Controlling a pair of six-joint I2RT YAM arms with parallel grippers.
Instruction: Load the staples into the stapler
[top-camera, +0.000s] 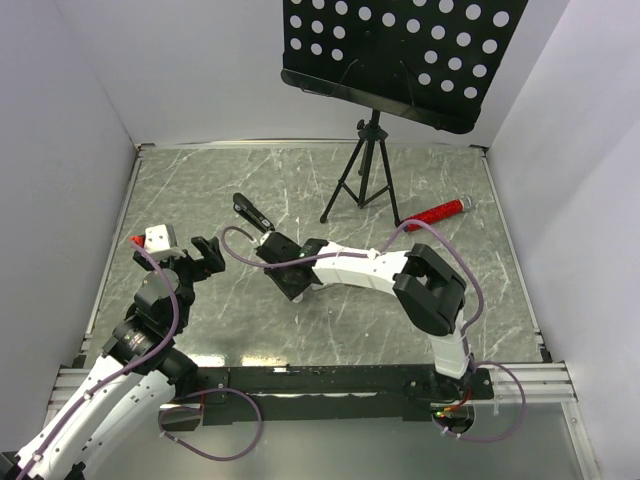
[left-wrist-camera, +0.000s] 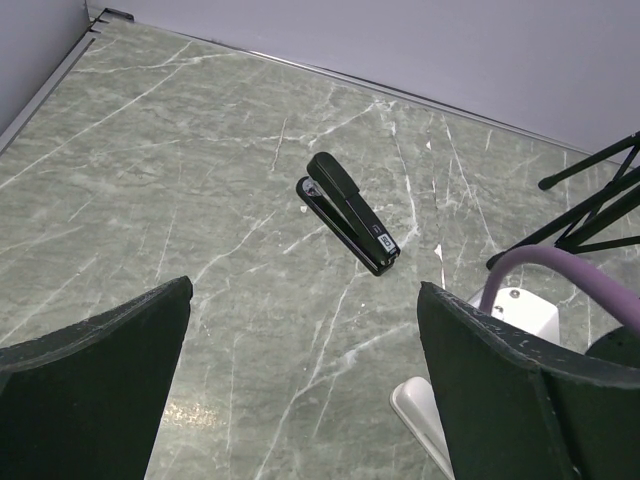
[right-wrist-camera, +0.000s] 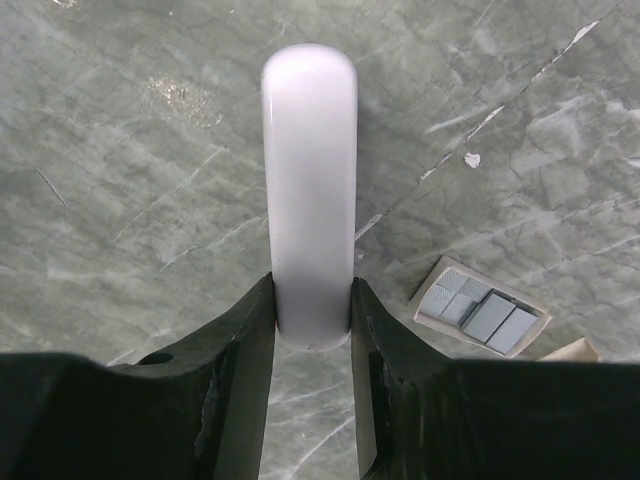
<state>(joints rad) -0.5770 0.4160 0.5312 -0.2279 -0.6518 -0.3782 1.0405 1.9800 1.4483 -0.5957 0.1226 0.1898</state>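
Step in hand, judged: pre-load, nothing opened yet. The stapler (left-wrist-camera: 348, 212) lies flat and shut on the table (left-wrist-camera: 200, 150). Its long axis runs far-left to near-right in the top view, and the silvery end, probably the mouth, points far-left.

The staples (right-wrist-camera: 487, 315) are grey strips in a tan tray (right-wrist-camera: 425, 303), beside the right gripper (right-wrist-camera: 311, 290), just base-ward of the stapler. Strip axis unclear.

The right gripper pinches a white round-ended bar (right-wrist-camera: 308, 150), identity unclear. The left gripper (left-wrist-camera: 305, 360) is spread and empty, left of the stapler.

Next, probably: free the right gripper, open the stapler, pinch one strip.
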